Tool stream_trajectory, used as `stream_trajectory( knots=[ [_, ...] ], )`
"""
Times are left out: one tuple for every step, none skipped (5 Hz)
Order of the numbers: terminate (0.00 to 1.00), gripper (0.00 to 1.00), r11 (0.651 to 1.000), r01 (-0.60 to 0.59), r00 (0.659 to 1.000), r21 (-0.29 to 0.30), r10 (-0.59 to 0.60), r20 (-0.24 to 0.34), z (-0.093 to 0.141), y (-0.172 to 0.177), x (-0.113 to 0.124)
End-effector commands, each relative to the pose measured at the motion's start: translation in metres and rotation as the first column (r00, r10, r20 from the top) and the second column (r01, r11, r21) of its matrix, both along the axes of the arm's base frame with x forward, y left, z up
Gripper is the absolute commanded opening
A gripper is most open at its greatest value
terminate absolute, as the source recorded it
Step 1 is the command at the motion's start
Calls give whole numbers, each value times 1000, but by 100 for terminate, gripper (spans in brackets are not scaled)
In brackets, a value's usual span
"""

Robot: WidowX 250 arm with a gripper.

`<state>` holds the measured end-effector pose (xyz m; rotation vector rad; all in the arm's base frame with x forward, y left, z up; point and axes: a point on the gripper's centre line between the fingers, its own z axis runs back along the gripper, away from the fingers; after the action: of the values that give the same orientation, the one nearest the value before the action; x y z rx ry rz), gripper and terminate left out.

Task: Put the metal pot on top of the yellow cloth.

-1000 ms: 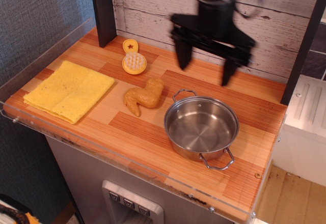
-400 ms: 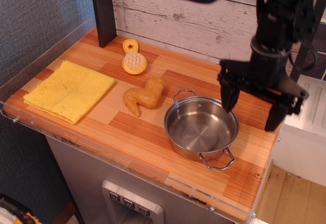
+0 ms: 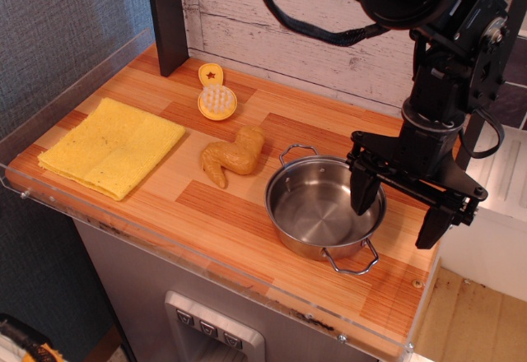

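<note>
We see the metal pot (image 3: pixel 325 206) standing upright on the wooden bench (image 3: pixel 222 206), toward its right end, with nothing inside; its bare steel floor reflects the light. One wire loop handle points to the rear, the other to the front edge. The gripper (image 3: pixel 397 215) is spread wide and holds nothing: one finger dips over the pot's right rim, the other hangs outside the pot, off to its right. Whether either finger touches the rim we cannot tell. The yellow cloth (image 3: pixel 111 146) lies flat at the left end, well apart from the pot. Between them lies a tan chicken wing (image 3: pixel 233 155), just beside the pot's rear handle. A small orange-yellow brush (image 3: pixel 216 99) rests near the back wall.
</note>
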<state>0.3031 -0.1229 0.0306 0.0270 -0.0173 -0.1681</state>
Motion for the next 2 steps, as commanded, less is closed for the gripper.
stream_trajectory(
  knots=[
    [0,100,1000,8,1000,6,-8,0,-5,7,-5],
    [0,100,1000,15,1000,9,-15,-8,-12,7,-5]
  ],
)
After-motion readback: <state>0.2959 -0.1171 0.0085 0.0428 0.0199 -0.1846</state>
